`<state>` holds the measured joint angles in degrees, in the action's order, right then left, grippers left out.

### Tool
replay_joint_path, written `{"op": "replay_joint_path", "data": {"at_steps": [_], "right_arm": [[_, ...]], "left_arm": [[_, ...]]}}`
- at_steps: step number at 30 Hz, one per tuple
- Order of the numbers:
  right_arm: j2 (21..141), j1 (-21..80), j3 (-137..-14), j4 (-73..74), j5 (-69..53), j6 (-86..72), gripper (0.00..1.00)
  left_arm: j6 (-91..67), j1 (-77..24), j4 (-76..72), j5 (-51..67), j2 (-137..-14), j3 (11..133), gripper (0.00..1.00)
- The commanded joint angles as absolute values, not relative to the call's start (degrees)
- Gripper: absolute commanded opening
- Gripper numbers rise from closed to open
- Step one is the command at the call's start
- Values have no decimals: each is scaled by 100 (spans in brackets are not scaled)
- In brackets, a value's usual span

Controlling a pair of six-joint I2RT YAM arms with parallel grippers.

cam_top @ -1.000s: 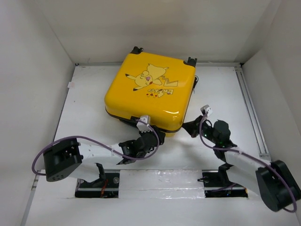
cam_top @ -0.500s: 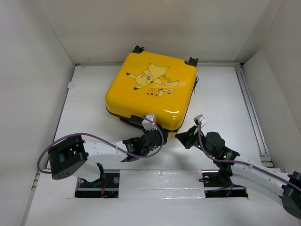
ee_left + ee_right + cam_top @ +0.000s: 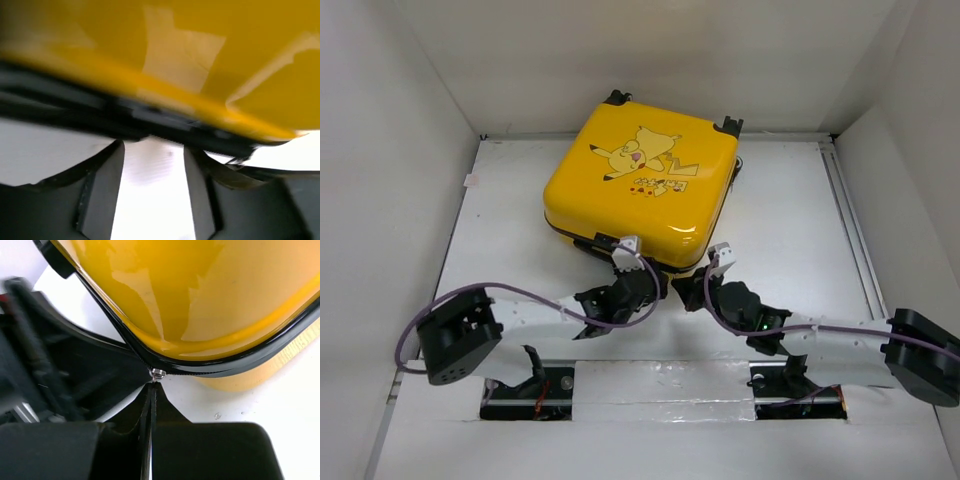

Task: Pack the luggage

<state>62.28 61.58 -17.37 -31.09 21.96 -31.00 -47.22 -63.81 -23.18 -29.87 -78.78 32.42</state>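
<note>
The luggage (image 3: 640,190), a yellow hard-shell suitcase with a Pikachu print, lies flat mid-table with its lid down. Along its near edge runs a black zipper band (image 3: 200,365). My right gripper (image 3: 684,292) sits at that edge. In the right wrist view it (image 3: 152,387) is shut on the pull of the silver zipper slider (image 3: 158,373). My left gripper (image 3: 655,284) is just to its left under the same edge. In the left wrist view it (image 3: 152,146) is open with only white table between its fingers (image 3: 100,190), its tips just below the black band.
White walls enclose the table on three sides. A metal rail (image 3: 855,230) runs along the right side. Black caster wheels (image 3: 727,126) stick out at the suitcase's far edge. The arm bases sit on a mounting strip (image 3: 660,385) at the near edge.
My right arm has swung left along the suitcase's near edge, staying shut. My left gripper has opened wider. The suitcase has turned slightly.
</note>
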Motion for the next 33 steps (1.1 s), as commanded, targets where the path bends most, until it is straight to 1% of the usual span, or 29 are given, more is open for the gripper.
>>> {"op": "replay_joint_path", "data": {"at_steps": [1,2,3,4,5,7,9,10,11,12,13,14,15,16,18,19,20,21,22,23,25,26,27,29,30,31,33], "right_arm": [[6127,6407,-1934,-3191,1863,-3234,0],[6126,6407,-1934,-3190,1863,-3234,0],[6048,6407,-1881,-3130,1811,-3234,0],[6047,6407,-1881,-3129,1811,-3234,0],[5995,6407,-1881,-3059,1732,-3295,0],[5994,6407,-1829,-3059,1653,-3296,0],[5994,6407,-1828,-3059,1652,-3296,0],[5994,6407,-1828,-3059,1591,-3296,0],[5994,6407,-1828,-3059,1521,-3296,0],[6046,6407,-1828,-3059,1521,-3296,0],[6047,6407,-1828,-3059,1521,-3296,0],[6047,6407,-1828,-3059,1468,-3296,0],[6047,6407,-1828,-3059,1468,-3296,0],[6047,6407,-1828,-3059,1398,-3235,0],[6047,6460,-1828,-2997,1337,-3182,0],[5995,6460,-1898,-2814,1336,-3182,0],[5994,6460,-1898,-2813,1284,-3112,0],[5994,6460,-1959,-2752,1283,-3111,0],[5994,6460,-1960,-2751,1283,-3059,0],[5994,6460,-1960,-2751,1231,-3059,0],[5994,6460,-2013,-2751,1160,-3006,0],[5994,6460,-2013,-2751,1108,-3006,0],[5994,6460,-2013,-2803,1107,-3006,0],[5994,6460,-2013,-2804,1107,-2953,0],[5994,6460,-2013,-2804,1107,-2953,0],[5994,6460,-2013,-2804,1055,-2953,0],[5933,6460,-2013,-2752,1055,-2953,0]], "left_arm": [[-4983,-6380,-2199,-3593,-6955,2840,49],[-4983,-6459,-1980,-3882,-6395,2621,53],[-5088,-6460,-1725,-4033,-6103,2550,56],[-5089,-6460,-1209,-4112,-5804,2549,58],[-5228,-6460,-900,-4287,-5235,2497,59],[-5282,-6460,-215,-4797,-4670,2549,66],[-4951,-6460,-132,-5166,-4047,2750,74],[-4809,-6329,-219,-5255,-3939,2829,81],[-4712,-6172,-220,-5256,-3938,2952,83],[-4641,-5970,-298,-5256,-3998,3118,84],[-4467,-5463,-386,-5038,-4130,3477,86],[-4465,-5162,-482,-4819,-4296,3689,90],[-4465,-4846,-544,-4547,-4498,3909,91],[-4465,-4234,-545,-3935,-4874,4355,93],[-4465,-3650,-406,-3465,-5193,4779,95],[-4465,-3395,-343,-3463,-5421,5042,95],[-4517,-2897,-343,-3646,-5527,5045,97],[-4683,-2535,-343,-3508,-5641,5106,99],[-4754,-2070,-343,-3168,-5773,5106,99],[-4755,-1178,-456,-2294,-6079,5106,99],[-4791,-347,-832,-1236,-6615,5106,99],[-4790,75,-748,-865,-7349,5515,99],[-4668,149,-564,-548,-7696,5781,99],[-4334,149,-553,-309,-8363,6090,99],[-4333,97,-676,119,-8454,6091,99],[-4333,97,-859,280,-8507,6013,99],[-4430,-78,-1107,281,-8569,5950,99]]}}
